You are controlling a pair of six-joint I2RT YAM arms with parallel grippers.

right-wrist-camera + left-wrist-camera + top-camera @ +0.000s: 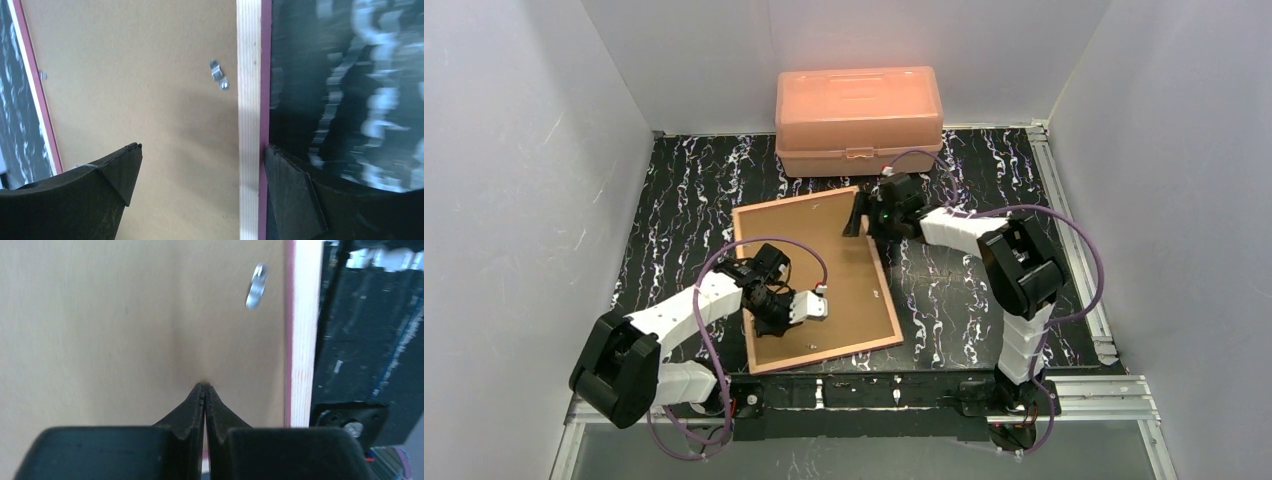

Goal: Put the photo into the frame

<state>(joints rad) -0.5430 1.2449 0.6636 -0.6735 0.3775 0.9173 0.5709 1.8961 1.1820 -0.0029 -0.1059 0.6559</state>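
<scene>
Closed left gripper (205, 386) on face-down frame (302, 340), front hidden

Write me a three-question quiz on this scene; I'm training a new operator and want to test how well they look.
1. True or false: the left gripper is shut, its tips on the brown backing board.
2. The open right gripper has one finger on each side of: A) a mug handle, B) the frame edge, C) a roll of tape.
3. Which face of the frame is up, front or back?

Key: 1 true; 2 B; 3 back, with the backing board and its metal tabs showing.
</scene>
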